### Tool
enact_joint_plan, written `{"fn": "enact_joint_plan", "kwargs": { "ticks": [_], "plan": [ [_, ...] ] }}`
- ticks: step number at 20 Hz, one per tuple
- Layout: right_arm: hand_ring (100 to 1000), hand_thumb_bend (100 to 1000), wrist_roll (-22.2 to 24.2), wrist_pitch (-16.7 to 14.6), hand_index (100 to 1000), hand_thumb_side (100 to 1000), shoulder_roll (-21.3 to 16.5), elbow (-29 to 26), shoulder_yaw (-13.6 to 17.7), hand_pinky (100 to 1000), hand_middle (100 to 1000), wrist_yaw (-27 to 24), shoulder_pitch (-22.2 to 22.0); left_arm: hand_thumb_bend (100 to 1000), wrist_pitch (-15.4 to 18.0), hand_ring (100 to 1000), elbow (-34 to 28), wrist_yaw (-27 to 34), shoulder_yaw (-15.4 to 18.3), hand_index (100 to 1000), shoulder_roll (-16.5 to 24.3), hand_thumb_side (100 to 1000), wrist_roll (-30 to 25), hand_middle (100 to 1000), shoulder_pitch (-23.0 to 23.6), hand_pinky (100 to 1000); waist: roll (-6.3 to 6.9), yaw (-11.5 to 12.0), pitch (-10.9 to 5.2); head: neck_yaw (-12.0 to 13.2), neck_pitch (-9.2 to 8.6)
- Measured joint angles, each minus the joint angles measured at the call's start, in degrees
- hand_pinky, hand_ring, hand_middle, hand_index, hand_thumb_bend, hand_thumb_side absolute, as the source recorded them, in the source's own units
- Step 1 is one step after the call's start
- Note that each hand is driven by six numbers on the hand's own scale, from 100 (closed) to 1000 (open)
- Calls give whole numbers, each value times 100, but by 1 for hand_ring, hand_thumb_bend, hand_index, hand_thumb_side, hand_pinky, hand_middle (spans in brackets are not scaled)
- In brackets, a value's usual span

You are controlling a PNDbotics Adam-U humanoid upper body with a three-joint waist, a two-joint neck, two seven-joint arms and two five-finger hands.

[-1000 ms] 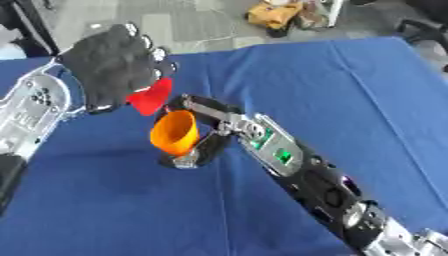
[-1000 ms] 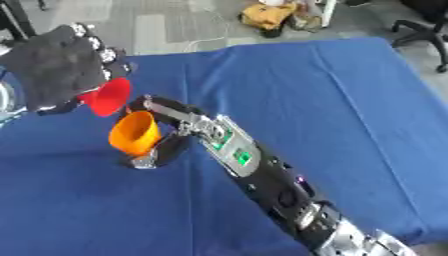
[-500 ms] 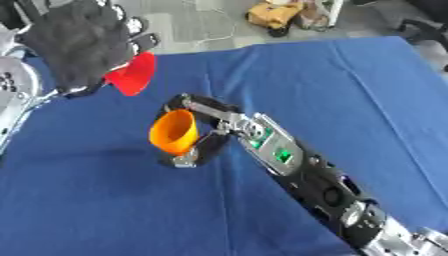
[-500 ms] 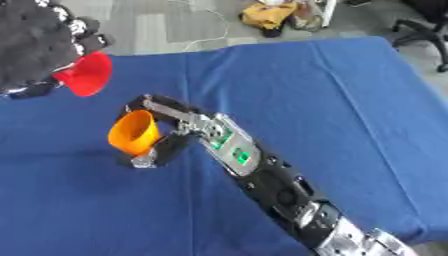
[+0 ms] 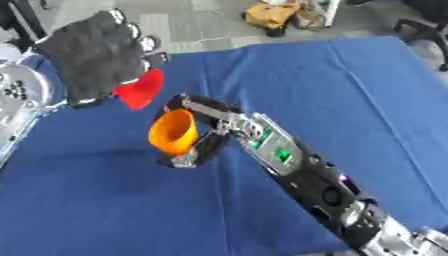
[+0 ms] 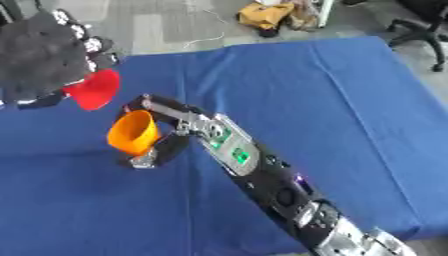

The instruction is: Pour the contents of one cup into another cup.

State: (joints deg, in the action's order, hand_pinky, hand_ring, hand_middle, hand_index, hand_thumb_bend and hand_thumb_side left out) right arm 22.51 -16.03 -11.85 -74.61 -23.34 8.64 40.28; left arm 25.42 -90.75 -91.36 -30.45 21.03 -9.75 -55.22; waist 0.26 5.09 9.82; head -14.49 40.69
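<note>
Under your left robot hand gripping tilted red cup: orange cup, grasped by right robot hand.

Blue cloth covers table, wrinkled, filling most of view, lying askew. Grey floor beyond far edge. Yellow-tan bundle on floor near top centre, contents unclear. White post just right of bundle, touching or nearly so. Thin cable trailing across floor left of bundle. Black office chair at top right, wheeled base near table's far right corner. Dark upright shape at top left, unclear.
</note>
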Motion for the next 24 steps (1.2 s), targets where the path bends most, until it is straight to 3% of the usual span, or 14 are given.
{"fn": "enact_joint_plan", "kwargs": {
  "ticks": [12, 19, 24],
  "plan": [
    [402, 166, 4, 4, 580, 151, 0, 0, 0, 252, 433, -2, -1, 555, -131, 361, 96, 0, 120, 779, -42, 100, 85, 425, 81, 257, -2, 1, 0, 1, 0],
    [404, 173, -56, 8, 581, 157, -3, 4, 69, 255, 435, 0, -66, 524, -639, 298, 54, 465, 717, 754, -44, 100, 374, 388, 309, 124, -30, 17, 0, -8, 0],
    [442, 269, -256, 7, 588, 233, -74, 97, 227, 295, 444, 41, -196, 478, -1113, 244, 164, 935, 1241, 735, -101, 100, 814, 359, 584, 100, -56, -4, -1, -8, 0]
  ]
}}
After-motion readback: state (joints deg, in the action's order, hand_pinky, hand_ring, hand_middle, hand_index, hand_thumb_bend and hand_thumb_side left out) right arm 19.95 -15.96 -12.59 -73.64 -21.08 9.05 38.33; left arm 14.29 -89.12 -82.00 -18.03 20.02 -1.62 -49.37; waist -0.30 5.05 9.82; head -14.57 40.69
